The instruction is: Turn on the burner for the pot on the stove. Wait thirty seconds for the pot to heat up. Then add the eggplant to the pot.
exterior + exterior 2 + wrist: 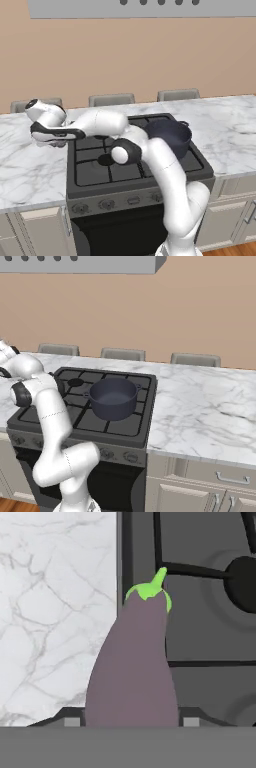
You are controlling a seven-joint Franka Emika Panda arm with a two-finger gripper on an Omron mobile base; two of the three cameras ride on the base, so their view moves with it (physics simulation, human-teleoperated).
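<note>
While the arm reaches out over the left edge of the stove (137,172), its gripper (131,724) carries the eggplant (132,672), and the carry to the pot (113,398) is the step in hand.

From the hand's own camera, the purple eggplant rises straight up from between the two fingertips, its green stem cap pointing away from them; the fingers are closed snugly on its thick end, with only a small dark gap showing at either side. Beneath the fingers lies the seam where the marble counter (55,612) meets the dark stove top. The pot sits well apart from the fingers, on the far right grate, open and empty. To do this well, I judge the arm should lift high enough to clear the pot's rim, travel across the grates, centre over the opening, and let go low.
</note>
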